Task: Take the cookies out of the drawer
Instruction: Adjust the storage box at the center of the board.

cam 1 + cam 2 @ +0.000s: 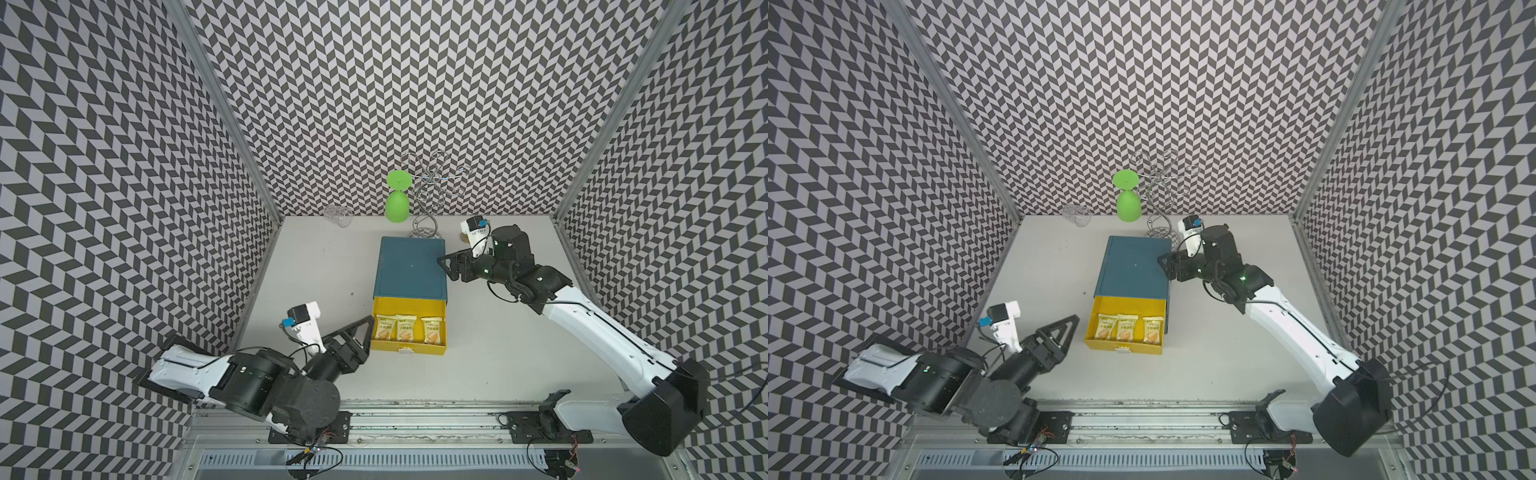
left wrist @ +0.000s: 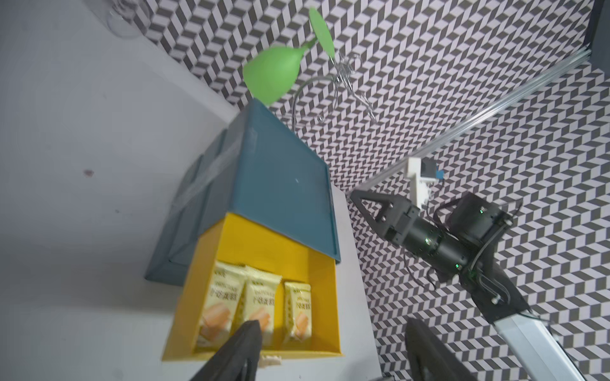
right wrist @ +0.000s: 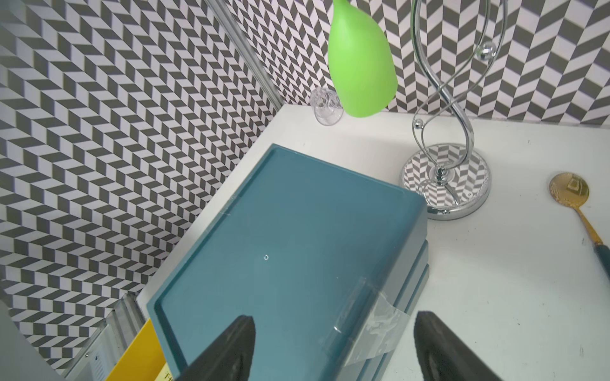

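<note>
A yellow drawer stands pulled out of the front of a blue cabinet. Three pale yellow cookies packets lie side by side in it, at left, middle and right. My left gripper hangs open just off the drawer's left front corner, holding nothing. My right gripper is open at the cabinet's right edge. One finger is over the cabinet top and the other over the table.
Behind the cabinet, a chrome wire rack holds an upside-down green glass. A clear glass lies at the back wall. A gold spoon rests right of the rack. Patterned walls close in three sides.
</note>
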You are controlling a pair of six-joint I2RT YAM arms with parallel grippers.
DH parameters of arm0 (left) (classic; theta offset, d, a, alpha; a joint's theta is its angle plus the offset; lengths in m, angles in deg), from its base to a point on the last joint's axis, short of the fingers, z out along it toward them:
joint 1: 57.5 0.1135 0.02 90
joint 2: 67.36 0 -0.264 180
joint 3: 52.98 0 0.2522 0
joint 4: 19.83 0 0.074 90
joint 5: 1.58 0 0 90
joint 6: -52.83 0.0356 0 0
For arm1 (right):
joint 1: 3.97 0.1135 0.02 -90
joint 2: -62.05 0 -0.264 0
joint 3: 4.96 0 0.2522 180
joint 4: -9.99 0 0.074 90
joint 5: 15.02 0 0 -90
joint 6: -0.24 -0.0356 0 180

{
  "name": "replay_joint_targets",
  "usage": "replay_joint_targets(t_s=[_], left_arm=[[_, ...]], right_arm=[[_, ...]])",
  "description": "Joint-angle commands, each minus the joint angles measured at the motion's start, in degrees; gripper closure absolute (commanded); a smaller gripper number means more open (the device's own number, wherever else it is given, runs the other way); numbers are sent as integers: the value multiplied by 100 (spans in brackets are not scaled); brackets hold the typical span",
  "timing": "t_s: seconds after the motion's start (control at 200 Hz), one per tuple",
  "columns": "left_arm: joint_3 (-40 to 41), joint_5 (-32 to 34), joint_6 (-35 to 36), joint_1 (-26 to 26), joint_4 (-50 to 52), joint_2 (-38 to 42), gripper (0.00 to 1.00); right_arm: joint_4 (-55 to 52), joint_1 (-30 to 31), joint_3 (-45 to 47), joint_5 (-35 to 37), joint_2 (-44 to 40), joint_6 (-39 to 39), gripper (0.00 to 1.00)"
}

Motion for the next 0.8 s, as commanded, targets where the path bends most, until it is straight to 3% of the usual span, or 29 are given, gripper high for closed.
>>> replay_joint_targets(t_s=[0.0,0.115,0.285,0.33,0.381,0.466,0.561,0.666,0.796], left_arm=[[131,237,1432,337,-315,462,39],[208,35,2883,347,-1564,685,41],[-225,-247,2978,430,-1395,-209,35],[-322,-418,3038,619,-1412,-419,34],[-311,-853,3562,1000,-1862,-514,32],[-15,-2408,4575,2176,-3068,-521,29],[75,-4298,4818,4009,-3275,-828,26],[422,-6967,5034,6330,-3857,-1029,25],[802,-8831,5125,8281,-4393,-1087,25]], right_arm=[[49,11,5,-62,-56,-35,19],[69,13,-98,-306,263,-60,20],[191,16,-158,-318,489,-138,20],[182,13,-184,-337,541,-134,20],[180,17,-215,-329,563,-149,20],[200,14,-220,-330,589,-168,20],[166,15,-209,-312,586,-167,20],[99,13,-191,-285,548,-141,20],[25,17,-158,-407,541,-98,20]])
